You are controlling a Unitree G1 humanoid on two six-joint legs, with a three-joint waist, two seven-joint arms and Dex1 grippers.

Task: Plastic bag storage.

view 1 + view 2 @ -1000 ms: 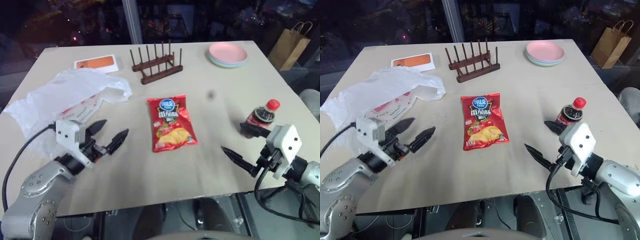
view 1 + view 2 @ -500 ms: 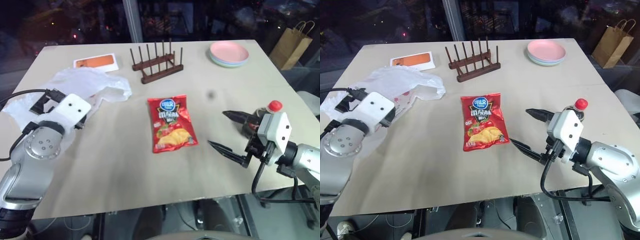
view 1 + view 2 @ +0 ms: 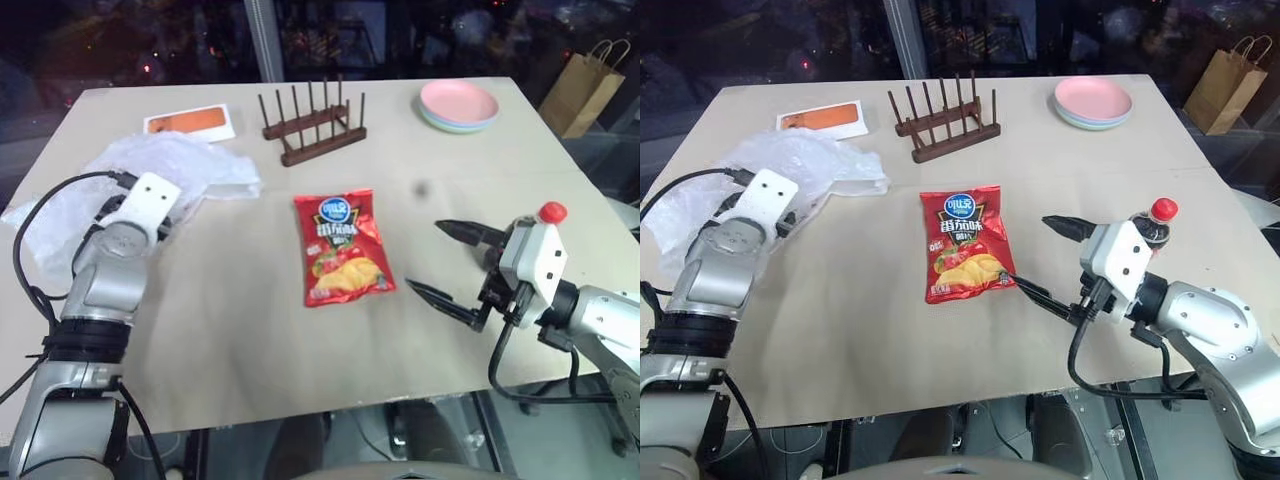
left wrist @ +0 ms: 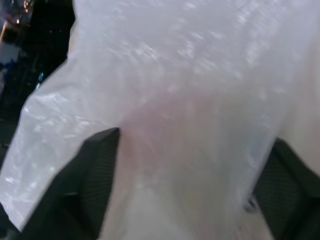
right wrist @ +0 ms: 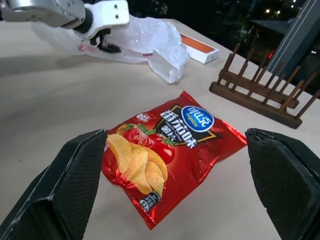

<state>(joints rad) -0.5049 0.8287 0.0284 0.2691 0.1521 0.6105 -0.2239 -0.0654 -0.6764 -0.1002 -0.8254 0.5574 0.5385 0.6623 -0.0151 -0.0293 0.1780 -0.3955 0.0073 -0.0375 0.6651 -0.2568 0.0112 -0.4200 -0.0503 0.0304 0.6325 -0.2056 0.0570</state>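
Lying crumpled near the table's [image 3: 250,330] left edge, your plastic bag [image 3: 190,165] has the left gripper [image 5: 106,46] pushed into it, film between its parted fingers; whether it grips, you cannot tell. Your right gripper [image 3: 452,262] hangs wide open, empty, beside the chip packet [image 3: 342,245].

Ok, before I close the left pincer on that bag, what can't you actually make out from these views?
- Left pincer: in the head views its own white housing covers the fingers, so grip on the plastic bag is unclear.
- Left wrist view: the bag blurs up close; no handle loop can be told.
- Bottle: mostly hidden behind the right pincer.
- Paper bag: its inside can't be seen.
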